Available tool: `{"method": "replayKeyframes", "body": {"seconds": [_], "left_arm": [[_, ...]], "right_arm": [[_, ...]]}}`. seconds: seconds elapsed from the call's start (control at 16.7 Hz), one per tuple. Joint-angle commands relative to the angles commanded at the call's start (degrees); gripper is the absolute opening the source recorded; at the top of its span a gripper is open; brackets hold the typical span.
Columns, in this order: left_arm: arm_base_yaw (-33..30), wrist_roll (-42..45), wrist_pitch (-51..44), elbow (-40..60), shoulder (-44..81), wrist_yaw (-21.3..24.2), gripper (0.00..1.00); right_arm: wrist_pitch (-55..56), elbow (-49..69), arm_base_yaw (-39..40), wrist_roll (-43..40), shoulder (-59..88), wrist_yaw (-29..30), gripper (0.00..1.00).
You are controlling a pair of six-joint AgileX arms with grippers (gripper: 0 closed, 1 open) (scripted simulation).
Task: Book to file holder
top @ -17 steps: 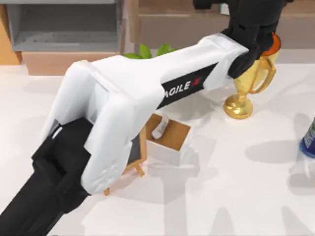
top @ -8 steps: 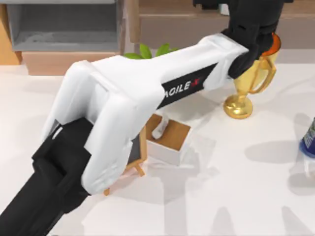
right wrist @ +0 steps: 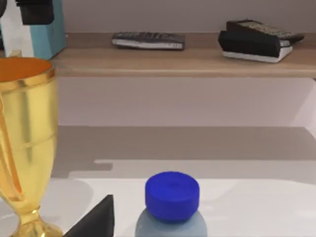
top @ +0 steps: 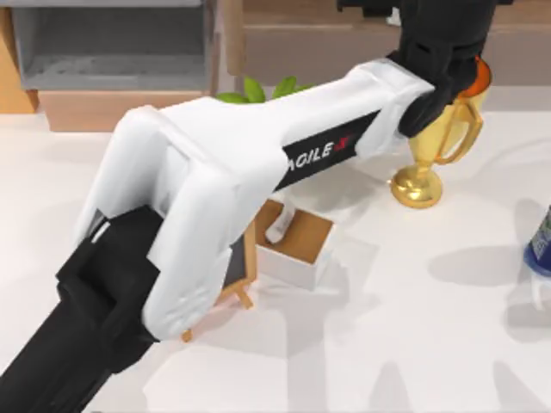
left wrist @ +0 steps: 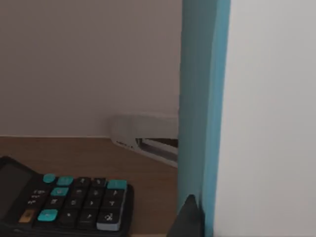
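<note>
Trophy is the landmark on this bench: a gold cup near the back, right of the middle. The left arm reaches diagonally from the near left corner, passes over the bench and ends above and just behind the trophy, over the wooden shelf along the back. Its black wrist hides the left gripper from above. From the right wrist view, that gripper is a dark shape behind the trophy's rim, at the top of the book. The book stands upright on the shelf, teal cover outward with white pages beside it. In the left wrist view a dark fingertip lies against the teal cover, so the fingers appear closed on the book, though how wide they stand I cannot tell.

The file holder, grey and open-fronted, sits well to the left of the trophy at the back left corner. A calculator and a stapler lie on the shelf near the book. Left of the trophy and nearer, a small white box with a brown inside rests beside a little chalkboard; green leaves show behind the arm. A blue-capped bottle stands to the right of the trophy, close under the right arm's camera; whether the right gripper's fingers are open I cannot tell.
</note>
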Motion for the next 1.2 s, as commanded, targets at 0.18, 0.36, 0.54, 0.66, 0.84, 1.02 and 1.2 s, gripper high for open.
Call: {"method": "replayKeyframes", "body": {"seconds": [0.18,0.36,0.54,0.66,0.84,1.02,1.2], "left_arm": [[0.00,0.00,0.00,0.00,0.00,0.00,0.00],[0.00,0.00,0.00,0.00,0.00,0.00,0.00],[-0.28,0.07,-0.14,0.19,-0.10,-0.01,0.00],[-0.29,0.09,-1.36,1.26,-0.25,-0.02,0.00],[-0.27,0.09,-2.99,2.57,-0.50,-0.04,0.00],[-0.26,0.16,-2.87,2.39,-0.29,-0.08,0.00],[-0.39,1.27,-2.41,0.95,-1.51,0.49,0.00]], "right_arm": [[0.00,0.00,0.00,0.00,0.00,0.00,1.00],[0.00,0.00,0.00,0.00,0.00,0.00,1.00],[0.00,0.00,0.00,0.00,0.00,0.00,1.00],[0.00,0.00,0.00,0.00,0.00,0.00,1.00],[0.00,0.00,0.00,0.00,0.00,0.00,1.00],[0.00,0.00,0.00,0.00,0.00,0.00,1.00],[0.00,0.00,0.00,0.00,0.00,0.00,1.00]]}}
